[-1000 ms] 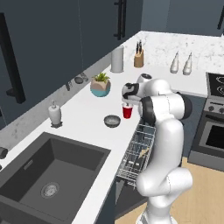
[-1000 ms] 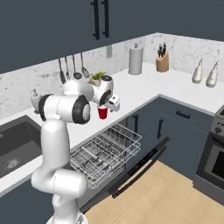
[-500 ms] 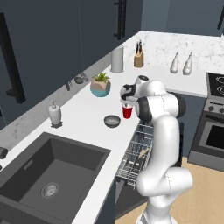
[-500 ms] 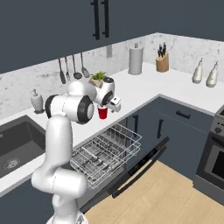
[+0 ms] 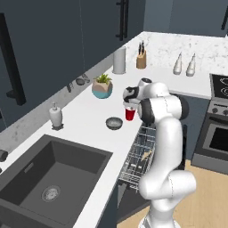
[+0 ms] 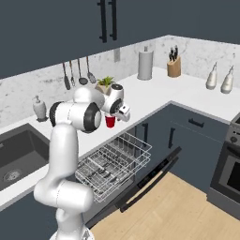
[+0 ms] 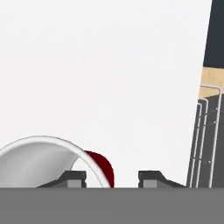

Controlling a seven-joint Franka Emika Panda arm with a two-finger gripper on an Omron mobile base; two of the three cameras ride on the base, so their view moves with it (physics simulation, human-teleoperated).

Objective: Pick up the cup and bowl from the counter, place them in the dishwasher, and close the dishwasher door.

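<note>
My end effector (image 7: 111, 177) is down over the cup (image 7: 48, 159) at the bench edge; in the hand view one fingertip (image 7: 72, 177) sits inside the white rim and the other stands outside the red wall, so I straddle the wall, jaws part way in, but I cannot tell if they are pinching it, so no claim of a hold. The cup (image 5: 129, 114) looks upright on the bench (image 5: 89, 111), close to the front edge, right by the pulled-out dishwasher rack (image 6: 115, 164), which I judge makes for a short carry: lift, swing over the edge, lower into the wires. Gripping by the rim wall rather than around the body makes sense to me since the cup is about as wide as my wrist. The bowl (image 5: 114, 123) sits just beside the cup, toward the sink (image 5: 49, 178), apart from it, untouched, so it comes second. The dishwasher door (image 6: 150, 180) hangs open, low under the rack, closing it is last. Step in hand, by my read: grasp of the cup, early in the task. Risk: a one-wall pinch could let the cup tip on lift. Further out: plant pot (image 5: 102, 87), soap dispenser (image 5: 55, 116), paper roll (image 5: 119, 60), knife block (image 5: 141, 59), all well clear
</note>
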